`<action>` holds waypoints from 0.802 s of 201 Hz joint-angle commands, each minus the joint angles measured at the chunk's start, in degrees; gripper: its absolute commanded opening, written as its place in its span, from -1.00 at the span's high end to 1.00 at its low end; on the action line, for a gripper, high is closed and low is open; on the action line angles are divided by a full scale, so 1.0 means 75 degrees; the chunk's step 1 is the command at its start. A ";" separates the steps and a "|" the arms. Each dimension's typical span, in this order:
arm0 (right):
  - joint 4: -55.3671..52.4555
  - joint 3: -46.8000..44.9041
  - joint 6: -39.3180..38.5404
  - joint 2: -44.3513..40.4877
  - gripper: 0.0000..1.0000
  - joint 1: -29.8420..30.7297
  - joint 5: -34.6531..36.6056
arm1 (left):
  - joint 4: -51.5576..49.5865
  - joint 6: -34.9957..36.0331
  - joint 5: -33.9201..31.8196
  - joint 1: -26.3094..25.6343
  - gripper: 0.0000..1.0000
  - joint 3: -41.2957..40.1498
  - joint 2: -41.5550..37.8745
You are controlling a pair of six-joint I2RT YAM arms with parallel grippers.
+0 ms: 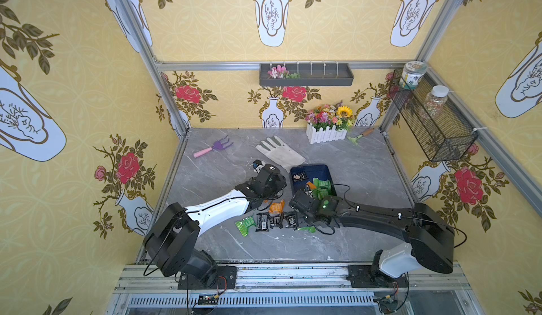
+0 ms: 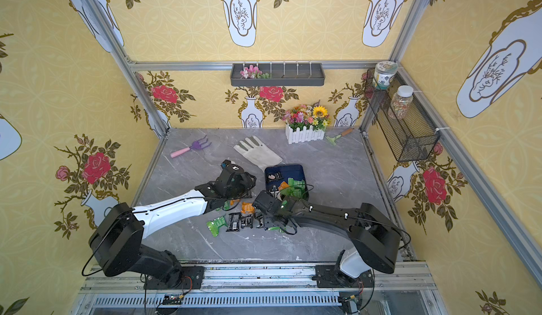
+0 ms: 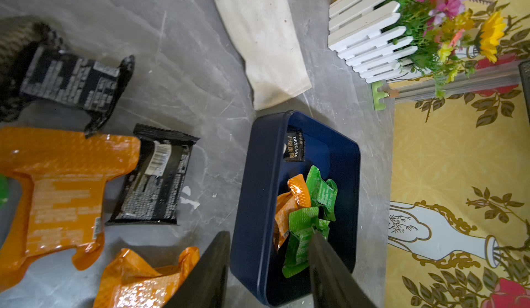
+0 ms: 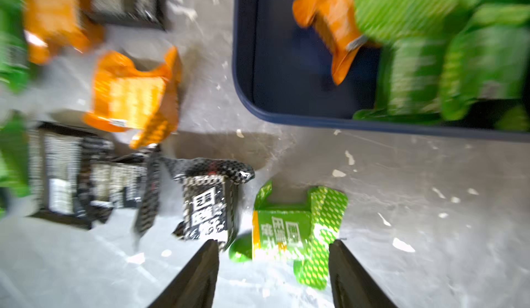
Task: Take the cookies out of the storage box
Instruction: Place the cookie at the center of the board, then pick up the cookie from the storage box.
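Holding what is left of the cookies (image 1: 321,186), the box (image 1: 319,172) (image 2: 294,171) sits on the table (image 1: 369,164) a little past its middle, just in front of the glove (image 1: 280,152). Inside it, a green heap (image 3: 305,223) fills the end nearest the right arm. An orange packet (image 3: 298,194) leans on that heap, and a black packet (image 1: 299,176) (image 3: 295,146) lies alone at the far end.

More cookies lie out on the table beside the box, toward the front edge. A row (image 1: 263,222) of one green and several black ones runs between the two arms, with a crumpled orange one (image 1: 276,206) just behind it. Others, orange and black, lie under the left arm in its wrist view.

The right gripper (image 4: 275,243) hangs low over the table beside the box with its jaws spread. A green packet (image 4: 298,229) (image 1: 306,228) lies flat on the table between them. That view is smeared, but the packet seems let go rather than pinched.

The left gripper (image 3: 268,235) is also parted and empty, held in the air to the left of the box and pointing toward it. One finger is outside over the table and the other is also short of it, only lining up with the green heap in the wrist view.

A planter (image 1: 325,134) stands at the back wall and a purple rake (image 1: 212,147) lies at far left, both well apart from the box.
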 commanded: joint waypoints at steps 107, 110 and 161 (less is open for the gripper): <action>-0.1045 -0.0537 -0.1642 -0.3000 -0.27 -0.4393 -0.1484 | -0.2710 0.6674 0.1161 -0.0727 -0.13 0.3566 0.2560; -0.1048 -0.0535 -0.1645 -0.3009 -0.27 -0.4394 -0.1478 | -0.2712 0.6743 0.1213 -0.0721 -0.13 0.3602 0.2615; -0.0947 -0.0628 -0.1533 -0.2968 -0.25 -0.4416 -0.1634 | -0.2810 0.7691 0.0679 -0.0718 -0.13 0.4189 0.3367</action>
